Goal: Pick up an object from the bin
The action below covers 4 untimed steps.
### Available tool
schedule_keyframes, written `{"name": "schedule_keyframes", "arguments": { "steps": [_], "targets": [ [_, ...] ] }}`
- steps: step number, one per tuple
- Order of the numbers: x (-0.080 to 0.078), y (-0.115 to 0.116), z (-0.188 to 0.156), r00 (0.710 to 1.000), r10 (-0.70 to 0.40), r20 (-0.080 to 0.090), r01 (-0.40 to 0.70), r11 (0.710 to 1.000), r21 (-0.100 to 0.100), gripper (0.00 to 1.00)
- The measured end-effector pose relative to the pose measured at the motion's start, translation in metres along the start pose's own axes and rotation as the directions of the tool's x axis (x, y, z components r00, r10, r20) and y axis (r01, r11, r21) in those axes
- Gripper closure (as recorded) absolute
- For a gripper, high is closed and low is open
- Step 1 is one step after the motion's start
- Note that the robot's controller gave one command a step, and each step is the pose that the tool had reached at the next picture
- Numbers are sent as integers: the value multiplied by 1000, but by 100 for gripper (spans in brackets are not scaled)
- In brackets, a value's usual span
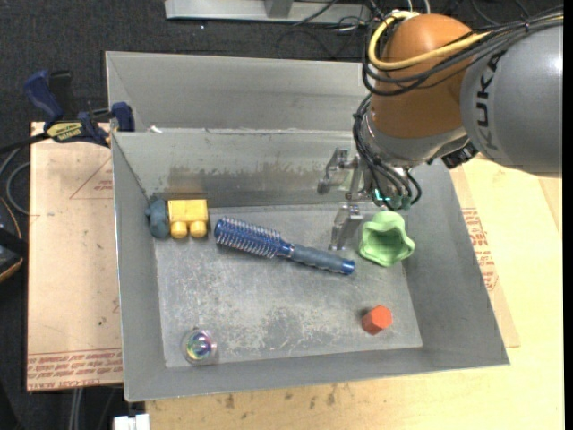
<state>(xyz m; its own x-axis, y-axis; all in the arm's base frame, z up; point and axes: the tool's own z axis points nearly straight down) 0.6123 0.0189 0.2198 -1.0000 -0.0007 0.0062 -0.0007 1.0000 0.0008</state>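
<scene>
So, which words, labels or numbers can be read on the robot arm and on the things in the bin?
"UK": large dark letters on the grey arm link; the other letters of the word are hidden.
Blue brush, yellow block, green cup, red piece, shiny ball: no text to be seen.

Scuffed matt metal bin point(269, 325).

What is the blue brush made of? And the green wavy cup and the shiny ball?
Blue brush: probably hard plastic, smooth, with moulded bristle rows. Green wavy cup: looks like soft rubber or plastic, matte, with a floppy rim. Shiny ball: maybe glass or clear plastic; it glints.
</scene>
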Motion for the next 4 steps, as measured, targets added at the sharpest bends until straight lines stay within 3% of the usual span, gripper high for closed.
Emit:
{"name": "schedule_keyframes", "arguments": {
  "steps": [1, 2, 4],
  "targets": [
    [-6, 20, 136, 999, 44, -1, -44, 999, -1, 0],
    [-9, 20, 131, 999, 45, 7, -45, 999, -1, 100],
    [-5, 4, -80, 1000, 1, 17, -1, 1000, 0, 100]
  ]
}}
